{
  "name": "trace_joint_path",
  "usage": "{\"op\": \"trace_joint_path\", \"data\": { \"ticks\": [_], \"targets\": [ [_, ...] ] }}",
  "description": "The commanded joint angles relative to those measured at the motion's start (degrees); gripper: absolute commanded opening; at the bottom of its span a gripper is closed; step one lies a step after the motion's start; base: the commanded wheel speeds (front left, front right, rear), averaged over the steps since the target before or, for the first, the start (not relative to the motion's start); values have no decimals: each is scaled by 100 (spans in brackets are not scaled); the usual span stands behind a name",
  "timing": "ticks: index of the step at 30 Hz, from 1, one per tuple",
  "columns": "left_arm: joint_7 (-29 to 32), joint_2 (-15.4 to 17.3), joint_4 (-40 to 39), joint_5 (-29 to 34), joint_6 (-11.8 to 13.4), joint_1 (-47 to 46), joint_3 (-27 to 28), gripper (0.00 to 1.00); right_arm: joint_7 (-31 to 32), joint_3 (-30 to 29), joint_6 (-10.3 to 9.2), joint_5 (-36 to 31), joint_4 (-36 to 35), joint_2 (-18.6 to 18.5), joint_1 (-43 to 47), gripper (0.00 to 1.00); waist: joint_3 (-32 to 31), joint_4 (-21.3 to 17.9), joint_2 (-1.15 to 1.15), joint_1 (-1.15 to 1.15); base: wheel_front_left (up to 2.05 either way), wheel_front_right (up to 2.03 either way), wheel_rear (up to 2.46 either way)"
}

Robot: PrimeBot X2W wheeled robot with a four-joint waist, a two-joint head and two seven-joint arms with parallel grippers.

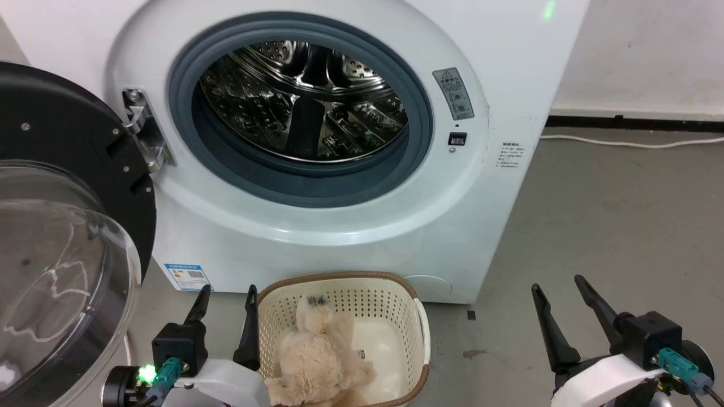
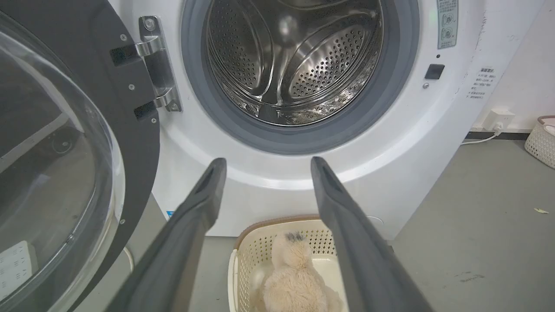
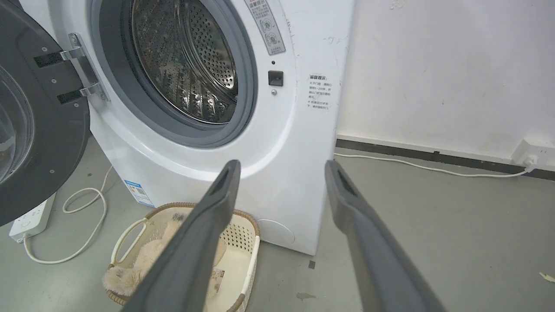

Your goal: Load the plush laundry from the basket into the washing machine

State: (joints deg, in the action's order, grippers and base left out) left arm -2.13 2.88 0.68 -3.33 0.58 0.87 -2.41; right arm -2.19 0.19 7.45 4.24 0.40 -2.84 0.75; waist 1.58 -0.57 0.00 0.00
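Plush laundry (image 1: 319, 356) lay in basket (image 1: 379, 305), long axis toward washing machine (image 1: 350, 226), just beside left tool (image 1: 229, 291); right tool (image 1: 557, 284) well apart. Both tools spread, empty.

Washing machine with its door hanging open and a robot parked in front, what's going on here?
A two-armed robot faces the washing machine, whose door is swung wide open; the drum looks empty. The plush laundry lies in the basket just in front of the washer. The left claw hovers open beside the basket's left side, and the right claw is open off to the right. Neither holds anything, so loading hasn't started yet.
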Motion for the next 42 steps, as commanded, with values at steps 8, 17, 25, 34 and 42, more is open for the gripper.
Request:
{"op": "trace_joint_path", "data": {
  "ticks": [8, 17, 25, 34, 42],
  "targets": [
    [-66, 1, 318, -246, -44, -353, -160, 100, -146, -11, 1, 236, -70, -1, -50, 100, 272, -105, 0, 0, 0, 0, 0],
    [81, 6, 933, -491, -119, -821, -291, 100, -254, -46, 1, 440, -128, -1, -138, 100, 645, -240, 0, 0, 0, 0, 0],
    [409, 47, 1517, -653, -108, -1316, -393, 100, -337, -68, 1, 603, -191, -1, -264, 100, 1033, -398, 0, 0, 0, 0, 0],
    [1022, 69, 2282, -890, 41, -1989, -504, 100, -445, -118, 2, 898, -275, -2, -408, 100, 1568, -581, 0, 0, 0, 0, 0],
    [1623, 141, 2913, -1049, 250, -2526, -643, 100, -541, -156, 2, 1140, -374, -2, -517, 100, 2085, -714, 0, 0, 0, 0, 0]
  ]
}}
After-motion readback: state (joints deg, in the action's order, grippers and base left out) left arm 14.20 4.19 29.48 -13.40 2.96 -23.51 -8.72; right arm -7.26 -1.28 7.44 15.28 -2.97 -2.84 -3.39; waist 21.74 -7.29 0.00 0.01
